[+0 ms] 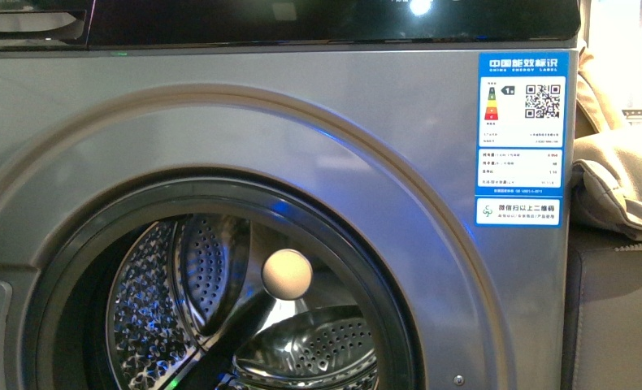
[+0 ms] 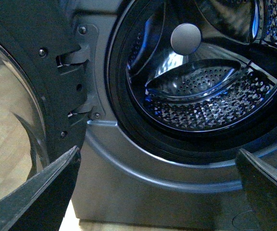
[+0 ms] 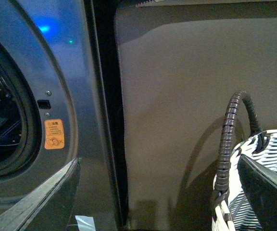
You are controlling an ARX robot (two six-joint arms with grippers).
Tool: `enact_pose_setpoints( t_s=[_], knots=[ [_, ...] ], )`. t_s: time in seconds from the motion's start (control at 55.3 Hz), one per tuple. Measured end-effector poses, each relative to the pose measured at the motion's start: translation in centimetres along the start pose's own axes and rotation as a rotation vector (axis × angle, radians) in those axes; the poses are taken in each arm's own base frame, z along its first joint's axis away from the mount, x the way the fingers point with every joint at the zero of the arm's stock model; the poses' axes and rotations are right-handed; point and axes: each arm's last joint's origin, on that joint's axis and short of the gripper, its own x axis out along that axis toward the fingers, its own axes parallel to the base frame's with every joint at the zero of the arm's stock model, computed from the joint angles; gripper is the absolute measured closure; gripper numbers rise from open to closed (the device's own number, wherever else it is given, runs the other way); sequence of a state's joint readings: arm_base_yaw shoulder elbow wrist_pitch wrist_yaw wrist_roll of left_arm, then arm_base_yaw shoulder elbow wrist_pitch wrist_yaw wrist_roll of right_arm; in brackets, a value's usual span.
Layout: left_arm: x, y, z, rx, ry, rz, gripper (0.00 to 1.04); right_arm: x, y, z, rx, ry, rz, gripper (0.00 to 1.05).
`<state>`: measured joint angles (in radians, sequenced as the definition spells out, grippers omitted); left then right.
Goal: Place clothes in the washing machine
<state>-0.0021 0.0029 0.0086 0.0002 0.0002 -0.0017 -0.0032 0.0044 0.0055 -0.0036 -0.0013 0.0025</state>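
While our left claw [image 2: 157, 150] faces the silver-grey washing machine [image 2: 129, 192], our right claw [image 3: 157, 159] sits by the white woven basket [image 3: 273, 144]. Both gape empty, clothes unseen.

The blue-and-white rectangular energy label [image 1: 519, 138], at two o'clock from the round dark-rimmed porthole [image 1: 220, 195] of the silver-grey metal washing machine [image 1: 220, 106], reads "中国能效标识 CHINA ENERGY LABEL", grade "1" and "微信扫以上二维码", while the small orange warning sticker [image 3: 54, 134] is unreadable.
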Motion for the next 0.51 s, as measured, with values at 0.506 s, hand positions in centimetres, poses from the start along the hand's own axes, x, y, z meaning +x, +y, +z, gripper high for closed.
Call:
enact_pose_setpoints(
  t_s=[0.506],
  knots=[
    [0.00,0.00,0.00,0.000,0.000,0.000,0.07,0.00,0.00,0.00,0.000,0.000,0.000,0.08]
  ],
)
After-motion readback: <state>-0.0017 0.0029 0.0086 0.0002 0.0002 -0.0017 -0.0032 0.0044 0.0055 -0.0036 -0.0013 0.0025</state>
